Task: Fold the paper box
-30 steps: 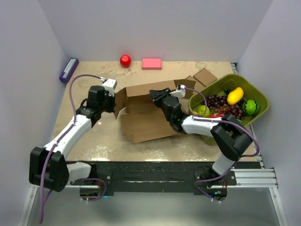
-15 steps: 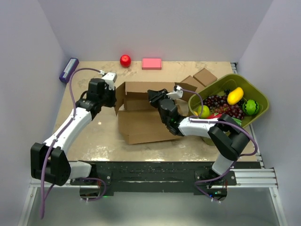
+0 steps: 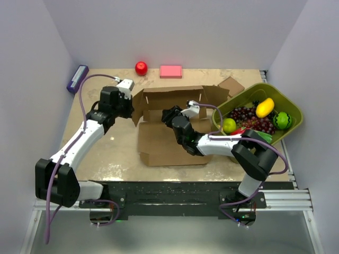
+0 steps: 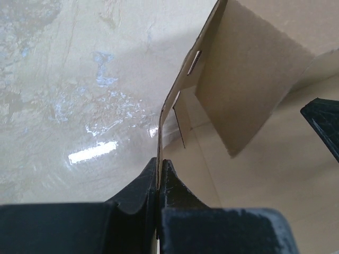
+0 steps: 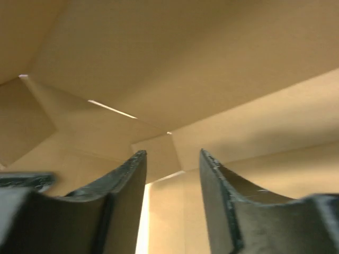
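Left arm extended forward, left fingers clamped on an upright side flap of the paper box; right arm folded inward, right fingers parted inside the box, empty.

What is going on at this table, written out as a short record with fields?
Main item: large plain brown cardboard paper box, partly folded, back and left walls raised
Left gripper: shut on the edge of the box's left flap
Right gripper: open, inside the box, holding nothing
Right side: green plastic bin with fruit
Back edge: round red ball, flat pink block
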